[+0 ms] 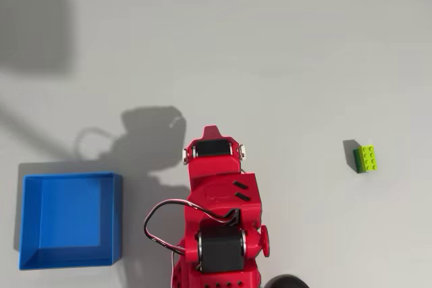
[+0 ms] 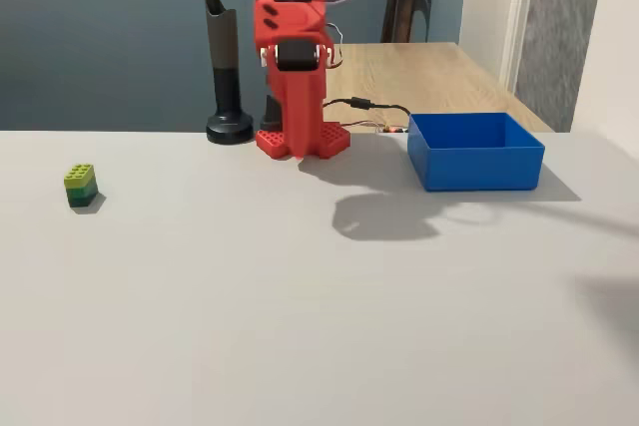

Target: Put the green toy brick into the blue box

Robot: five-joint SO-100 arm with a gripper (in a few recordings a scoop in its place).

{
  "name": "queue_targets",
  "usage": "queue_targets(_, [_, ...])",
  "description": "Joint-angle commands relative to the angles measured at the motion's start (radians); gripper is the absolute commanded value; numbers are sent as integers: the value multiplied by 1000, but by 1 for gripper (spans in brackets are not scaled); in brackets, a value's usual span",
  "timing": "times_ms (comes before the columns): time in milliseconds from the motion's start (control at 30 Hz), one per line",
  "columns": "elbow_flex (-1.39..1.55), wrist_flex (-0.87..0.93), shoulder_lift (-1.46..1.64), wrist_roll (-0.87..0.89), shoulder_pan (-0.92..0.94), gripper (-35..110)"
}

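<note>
Green toy brick (image 1: 366, 158) sits alone on the table, apart from the folded arm's fingers (image 1: 212, 130), whose opening I cannot tell

Arm (image 1: 219, 214) bright red plastic, blocky printed shells. Black servo blocks set in joints, one near top (image 1: 212, 147), one lower (image 1: 219, 247). Two black slots on upper shell. Black-and-red cable (image 1: 158, 217) loops out at side. Base (image 2: 303, 140) red, flat, with grid of small holes.

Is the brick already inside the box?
No, in the overhead view the brick lies on the bare table, far right of the box.
</note>
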Motion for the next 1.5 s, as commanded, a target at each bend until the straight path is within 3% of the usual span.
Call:
queue_targets(0, [-172, 29, -121, 51, 21, 0])
queue_targets(533, [-595, 160, -621, 236, 301, 4])
queue_targets(700, [-698, 183, -727, 288, 463, 18])
queue_targets(1067, [-845, 183, -957, 301, 787, 22])
queue_targets(1467, [-899, 135, -1157, 307, 992, 20])
